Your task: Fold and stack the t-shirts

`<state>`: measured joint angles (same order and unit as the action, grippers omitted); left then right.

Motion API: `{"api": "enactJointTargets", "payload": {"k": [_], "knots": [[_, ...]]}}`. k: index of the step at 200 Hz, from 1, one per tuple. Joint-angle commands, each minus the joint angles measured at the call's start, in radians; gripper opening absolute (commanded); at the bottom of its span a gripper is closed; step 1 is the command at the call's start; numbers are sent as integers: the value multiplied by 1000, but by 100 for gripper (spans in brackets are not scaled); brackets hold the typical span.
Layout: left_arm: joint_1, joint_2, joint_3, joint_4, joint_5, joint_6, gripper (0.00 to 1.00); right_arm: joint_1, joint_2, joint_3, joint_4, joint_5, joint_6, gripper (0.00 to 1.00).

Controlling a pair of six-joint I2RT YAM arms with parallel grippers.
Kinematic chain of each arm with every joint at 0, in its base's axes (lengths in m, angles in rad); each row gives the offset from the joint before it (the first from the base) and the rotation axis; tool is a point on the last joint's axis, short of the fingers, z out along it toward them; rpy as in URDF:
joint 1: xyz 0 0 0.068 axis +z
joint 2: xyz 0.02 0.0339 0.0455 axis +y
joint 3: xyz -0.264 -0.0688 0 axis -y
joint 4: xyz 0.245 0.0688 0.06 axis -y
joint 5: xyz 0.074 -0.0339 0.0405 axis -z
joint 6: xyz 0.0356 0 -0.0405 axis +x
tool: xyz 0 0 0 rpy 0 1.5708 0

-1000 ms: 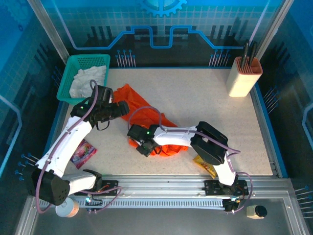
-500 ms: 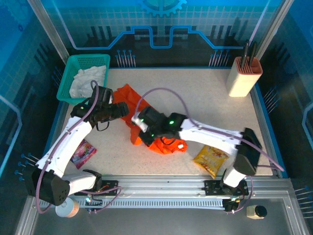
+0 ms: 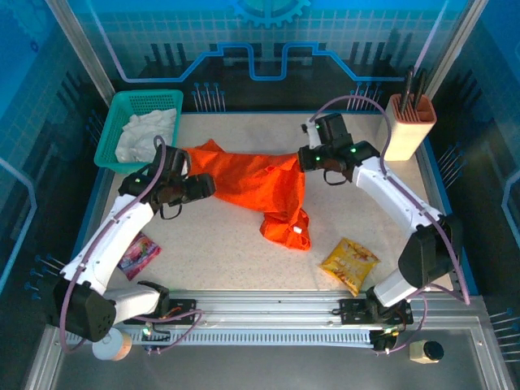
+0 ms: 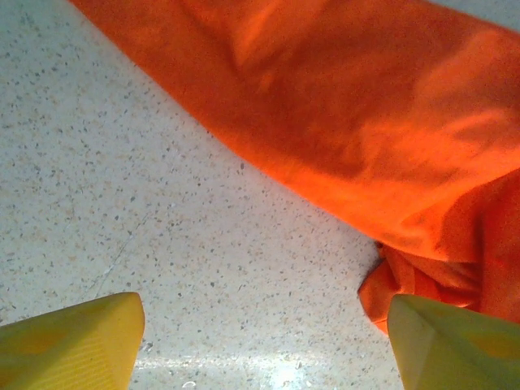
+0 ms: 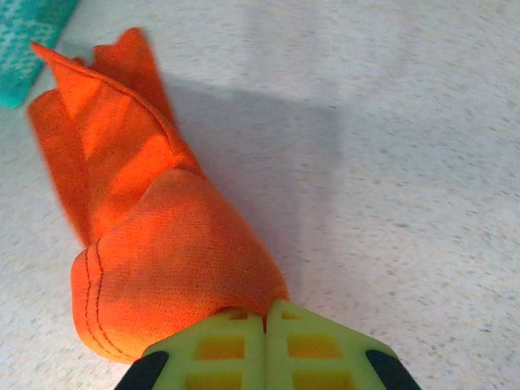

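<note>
Across the speckled bench [image 3: 244,268] the orange t-shirt [image 3: 248,183] lies stretched left to right. The teal basket [image 3: 146,99], far-left corner, holds the crumpled white t-shirt [image 3: 146,130]. Right gripper [image 3: 302,158]: jaws pinched on the orange t-shirt's right end. Left gripper [image 3: 203,185]: jaws wide, empty, beside its left end.

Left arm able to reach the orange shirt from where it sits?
Probably yes: the left jaws stand open at the edge of the orange t-shirt, over bare table, with nothing blocking.
</note>
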<state>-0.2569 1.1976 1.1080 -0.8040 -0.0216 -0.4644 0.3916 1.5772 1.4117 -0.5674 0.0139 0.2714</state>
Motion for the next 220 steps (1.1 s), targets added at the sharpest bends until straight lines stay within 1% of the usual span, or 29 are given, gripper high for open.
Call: {"api": "enactJointTargets", "payload": {"k": [1,28,45,66,92,113,115,123,132,139,146,152,166,186,200,220], "knots": [[5,10,-17,-4,35,19,79,-58,59,0,21,-16,43,0],[-5,37,-26,5,38,17,79,-124,116,-21,56,38,91,0],[-14,61,-30,11,36,16,80,-151,139,-36,78,96,119,0],[-29,92,-36,21,30,15,80,-169,164,-51,94,192,151,0],[-45,126,-40,36,24,5,80,-186,217,-50,60,295,191,0],[-50,147,-45,46,19,4,79,-186,259,-46,30,315,205,0],[-50,149,-44,46,18,4,80,-186,261,-46,29,311,205,2],[-50,160,-43,47,12,4,80,-183,266,-50,29,295,199,14],[-50,172,-40,46,4,6,79,-174,260,-54,28,280,189,38],[-50,183,-37,45,-3,6,80,-165,249,-54,24,278,176,53],[-50,191,-33,43,-12,6,79,-150,232,-53,21,281,158,62],[-50,200,-29,40,-21,6,79,-133,214,-50,20,282,133,67],[-50,211,-24,40,-52,2,79,-77,175,-37,18,288,65,74],[-47,217,-18,42,-92,-10,79,22,152,10,4,286,-45,78],[-42,214,-16,49,-104,-24,79,79,177,68,-17,228,-105,78],[-35,208,-20,55,-115,-48,78,135,259,165,-40,139,-159,75]]}}
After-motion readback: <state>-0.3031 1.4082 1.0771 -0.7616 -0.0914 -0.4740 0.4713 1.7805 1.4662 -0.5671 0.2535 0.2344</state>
